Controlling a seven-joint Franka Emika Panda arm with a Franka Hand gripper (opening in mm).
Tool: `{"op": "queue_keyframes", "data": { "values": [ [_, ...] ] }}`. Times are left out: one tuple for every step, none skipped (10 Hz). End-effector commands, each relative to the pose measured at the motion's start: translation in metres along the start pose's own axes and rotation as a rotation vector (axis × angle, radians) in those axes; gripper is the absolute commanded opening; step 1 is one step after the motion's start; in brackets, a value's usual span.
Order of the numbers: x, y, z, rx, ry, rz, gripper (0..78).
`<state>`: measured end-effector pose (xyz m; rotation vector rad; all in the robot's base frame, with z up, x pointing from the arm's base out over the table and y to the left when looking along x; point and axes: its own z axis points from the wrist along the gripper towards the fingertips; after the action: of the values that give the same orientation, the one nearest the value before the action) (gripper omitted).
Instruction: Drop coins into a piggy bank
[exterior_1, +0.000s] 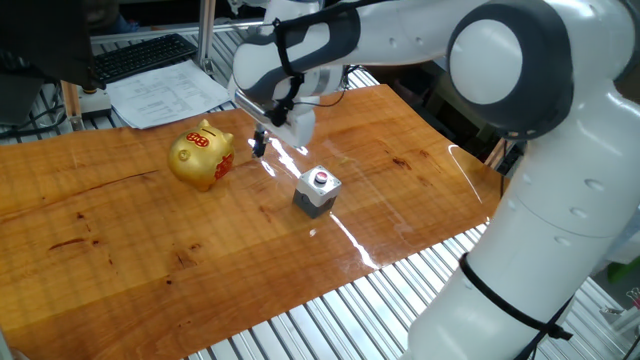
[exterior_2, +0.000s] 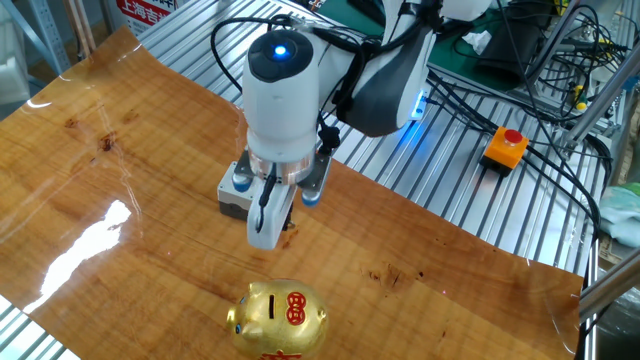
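Piggy bank (exterior_1: 201, 156) stands upright on the wooden table (exterior_1: 120, 240), well apart from the small grey block (exterior_1: 317, 192). Between bank and block, the gripper (exterior_1: 260, 143) hangs above the table; its fingers are together.

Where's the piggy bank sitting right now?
In one fixed view the piggy bank stands left of the grey block on the wooden table, with the gripper between them.
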<state>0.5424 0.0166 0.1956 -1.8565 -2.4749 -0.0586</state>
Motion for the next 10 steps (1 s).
{"op": "queue_keyframes", "data": {
  "values": [
    [0.002,0.008,-0.003,-0.002,0.002,0.032,1.2],
    [0.004,0.015,-0.001,-0.004,-0.004,0.064,1.2],
    [0.004,0.016,-0.001,-0.004,-0.005,0.067,1.2],
    [0.006,0.021,0.000,-0.010,-0.008,0.104,1.2],
    [0.007,0.025,0.001,-0.015,-0.009,0.138,1.2],
    [0.007,0.025,0.001,-0.016,-0.009,0.144,1.2],
    [0.010,0.032,0.002,-0.029,-0.007,0.198,1.2],
    [0.013,0.035,0.002,-0.032,-0.007,0.220,1.2],
    [0.015,0.037,0.002,-0.033,-0.009,0.236,1.2],
    [0.018,0.042,0.002,-0.040,-0.010,0.278,1.2]
  ]
}}
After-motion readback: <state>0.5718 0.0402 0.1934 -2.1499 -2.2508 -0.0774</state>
